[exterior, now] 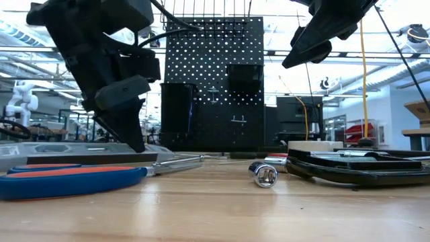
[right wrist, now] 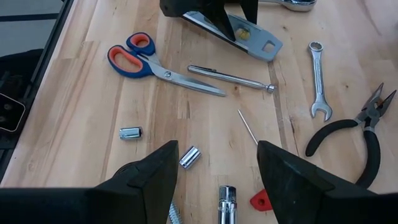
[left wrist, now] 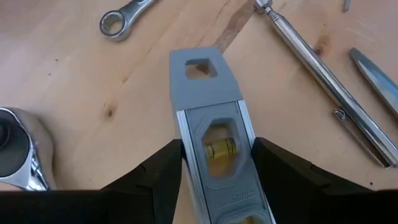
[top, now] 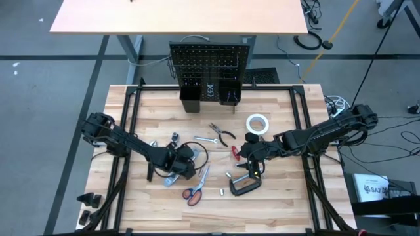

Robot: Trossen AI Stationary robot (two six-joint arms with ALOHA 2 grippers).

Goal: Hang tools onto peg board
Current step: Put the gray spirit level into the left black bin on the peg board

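A grey level (left wrist: 214, 130) with a yellow vial lies between the fingers of my left gripper (left wrist: 217, 168), left of the table's middle (top: 180, 167). My right gripper (right wrist: 217, 180) hangs open above the table right of the middle (top: 252, 157), over loose silver sockets (right wrist: 189, 157), touching nothing. The peg board (top: 210, 65) stands upright at the far edge. Orange-handled scissors (top: 195, 190), pliers (top: 223, 134), a white tape roll (top: 257, 123) and a black C-clamp (top: 244, 185) lie flat on the table. My left gripper pinches the level's two long sides (left wrist: 186, 155) between its two fingers, about at the vial. The fingers slant steeply down from the table's left and lie across the level. The level's end with the hanging hole (left wrist: 198, 68) points away, low over the tabletop; whether it rests there, I cannot tell.
A thin silver rod (left wrist: 317, 68) and a wrench (left wrist: 124, 18) lie close beside the level. The same wrench (right wrist: 317, 78) lies next to the pliers, and a red-handled tool (top: 235, 152) lies under the right arm. Black bins (top: 190, 98) hang at the board's foot.
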